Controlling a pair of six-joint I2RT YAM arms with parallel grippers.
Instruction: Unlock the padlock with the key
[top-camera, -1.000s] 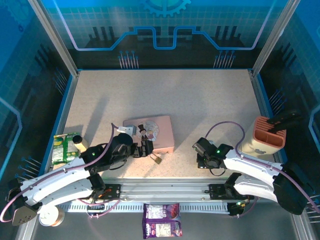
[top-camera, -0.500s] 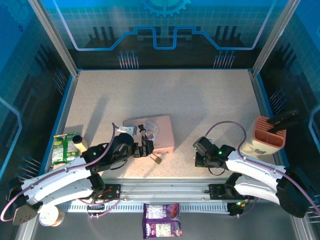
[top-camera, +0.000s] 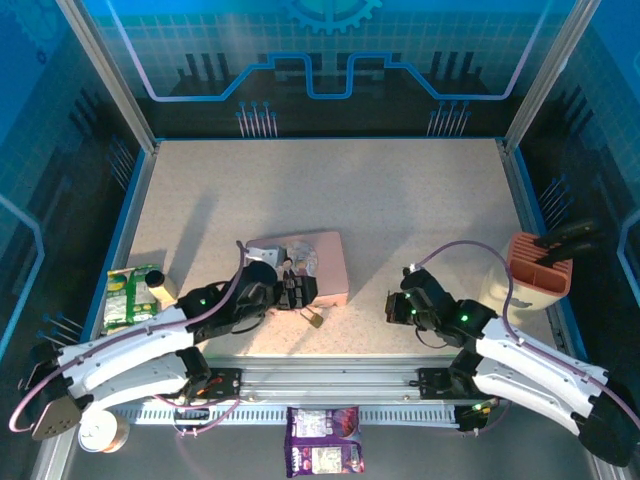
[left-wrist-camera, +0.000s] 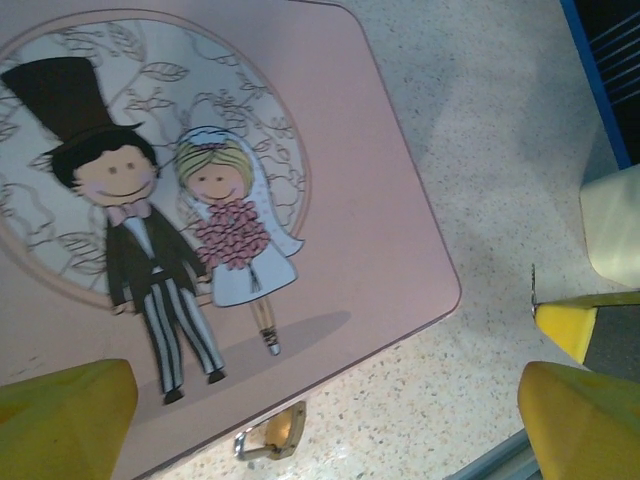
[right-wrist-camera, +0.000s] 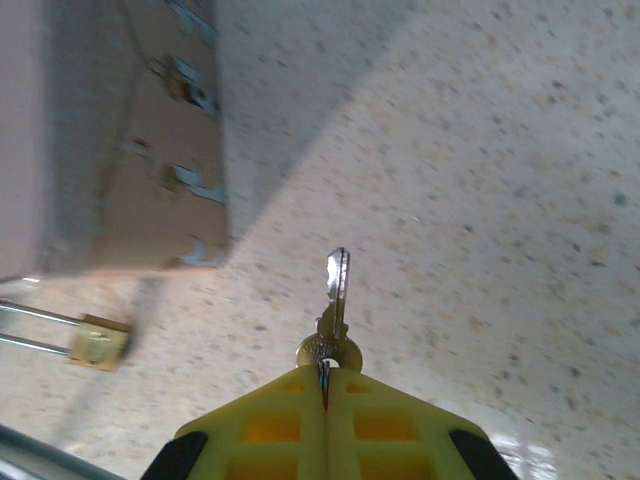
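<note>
While the right gripper (right-wrist-camera: 325, 372) pinches the tiny, stiff, probably slick key (right-wrist-camera: 338, 285) by its bow, the light-looking padlock (top-camera: 315, 319) lies by the near edge of the bench (top-camera: 420, 200), just beside the spread-open left gripper (top-camera: 296, 292); its brass body seems the best place to hold it.

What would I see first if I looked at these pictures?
The pink tin with a cartoon bride and groom on its lid lies near the front of the table. Next comes the small silver key, pinched in the right fingers, off to the tin's right. A little brass padlock lies just off the tin's near edge.
</note>
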